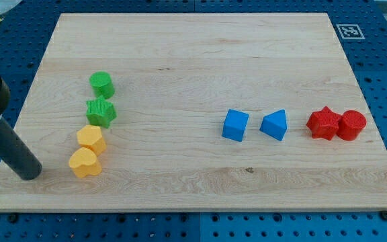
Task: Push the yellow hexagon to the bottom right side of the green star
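left column, top to bottom: green cylinder [102, 84], green star [101, 112], yellow hexagon [91, 139], yellow heart [85, 163] | my tip [29, 174] left of heart | right row: blue cube [235, 125], blue wedge [275, 125], red star [323, 123] touching red cylinder [351, 125]

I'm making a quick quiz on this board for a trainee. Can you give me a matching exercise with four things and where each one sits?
Things:
1. green star
2. yellow hexagon
3. red cylinder
4. my tip

Places:
A. farthest toward the view's right
B. at the view's left, beside the yellow heart
C. just below the green cylinder
D. between the green star and the yellow heart

Pairs: 1-C, 2-D, 3-A, 4-B
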Motion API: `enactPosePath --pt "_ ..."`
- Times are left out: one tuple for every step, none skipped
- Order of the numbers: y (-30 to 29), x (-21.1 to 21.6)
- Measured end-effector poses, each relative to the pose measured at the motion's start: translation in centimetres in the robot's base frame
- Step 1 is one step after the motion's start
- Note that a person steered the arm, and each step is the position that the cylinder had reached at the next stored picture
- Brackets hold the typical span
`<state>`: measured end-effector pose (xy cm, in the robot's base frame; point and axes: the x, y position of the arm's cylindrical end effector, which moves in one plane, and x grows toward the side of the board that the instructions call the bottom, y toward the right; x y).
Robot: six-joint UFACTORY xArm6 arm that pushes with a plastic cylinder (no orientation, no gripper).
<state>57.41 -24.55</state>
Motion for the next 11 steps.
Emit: enactPosePath --pt "0.0 0.0" --pt "0.2 -0.5" --pt "1.8 -2.2" --pt "4.4 -3.8" --pt "7.4 -6.4" --pt "8.8 -7.7" --pt "7.2 -7.1" --pt "4.5 -5.6" --pt "4.5 -6.4" --pt "4.5 -8.3" --pt "4.7 -8.3"
